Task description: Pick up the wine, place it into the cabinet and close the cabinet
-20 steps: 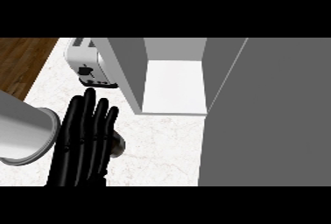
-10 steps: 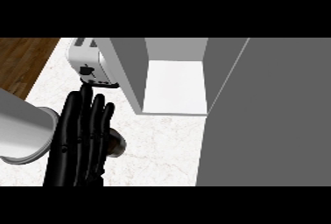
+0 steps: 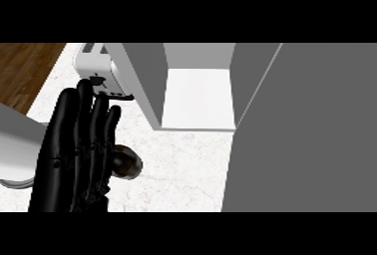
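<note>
Wine (image 3: 126, 162): dark, rounded, seen from almost straight above. It stands on the counter in the lower left part of the view. It is outside the cabinet, nearer than its opening and to the left.

Left hand (image 3: 70, 164): black, entering from the lower edge, just left of the wine. The fingers (image 3: 86, 114) are straight, lie close together and point away from the robot, leaning slightly right. The hand is open and has hold of nothing. Its right edge overlaps the wine's left side, so whether the two touch cannot be told. No finger curls round the bottle.

Grey object (image 3: 15, 144): a pale cylinder at the left edge, beside the hand.

Counter (image 3: 184, 164): white, faintly veined, bare to the right of the wine as far as the door.

Toaster (image 3: 95, 67): white with a dark lever, standing beyond the hand near the counter's far left corner. The longest fingertips overlap its front in the view.

Cabinet (image 3: 143, 79): grey-walled with a white floor inside, open, and standing beyond and to the right of the wine.

Cabinet door (image 3: 309, 124): a broad grey panel, swung open and filling the right side of the view. Its pale edge runs down towards the lower edge.

Wooden floor (image 3: 29, 69): brown boards past the counter's left edge, at the upper left.
</note>
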You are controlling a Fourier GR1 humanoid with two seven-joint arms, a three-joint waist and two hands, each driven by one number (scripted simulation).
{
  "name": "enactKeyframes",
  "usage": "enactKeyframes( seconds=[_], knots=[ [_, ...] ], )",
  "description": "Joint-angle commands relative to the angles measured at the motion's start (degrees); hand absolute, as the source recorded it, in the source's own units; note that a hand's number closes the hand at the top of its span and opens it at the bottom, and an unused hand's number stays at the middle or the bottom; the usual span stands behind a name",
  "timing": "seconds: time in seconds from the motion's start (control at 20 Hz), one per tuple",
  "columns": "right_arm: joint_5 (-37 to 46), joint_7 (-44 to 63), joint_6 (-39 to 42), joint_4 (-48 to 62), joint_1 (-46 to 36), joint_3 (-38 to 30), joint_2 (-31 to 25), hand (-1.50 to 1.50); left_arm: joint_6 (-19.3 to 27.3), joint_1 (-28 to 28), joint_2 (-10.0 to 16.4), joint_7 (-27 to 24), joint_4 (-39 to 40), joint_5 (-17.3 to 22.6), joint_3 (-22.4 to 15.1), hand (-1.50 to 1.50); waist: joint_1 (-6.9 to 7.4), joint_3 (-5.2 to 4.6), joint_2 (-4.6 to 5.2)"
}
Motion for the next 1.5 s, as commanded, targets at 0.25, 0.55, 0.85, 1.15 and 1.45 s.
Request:
enactKeyframes(
  seconds=[0.25,0.55,0.85,1.15,1.45],
  knots=[
    [1.3,4.5,-3.0,-3.7,-1.9,-0.8,-0.2,-1.50,-9.6,-1.5,0.0,8.8,-13.6,-4.8,5.8,-1.50,0.02,-0.05,0.19],
    [6.9,3.0,-4.1,-1.3,-1.4,3.1,1.1,-1.50,-8.4,2.2,0.0,7.6,-12.7,-2.8,5.3,-1.50,-0.36,-0.07,0.41],
    [2.6,3.3,-1.8,-2.4,-1.9,-4.0,-1.7,-1.50,-6.3,4.6,0.0,3.1,-7.1,0.6,7.0,-1.50,-0.90,-0.06,0.68],
    [0.1,1.7,0.0,-5.5,1.4,-7.5,-2.7,-1.50,-1.8,14.4,2.4,-7.4,-4.5,7.2,9.0,-1.50,-1.30,-0.11,0.82],
    [-3.0,1.7,2.8,-7.9,5.1,-9.2,-2.5,-1.50,4.5,22.4,4.6,-20.6,4.2,13.6,10.8,-1.50,-1.40,-0.12,0.80]
  ],
)
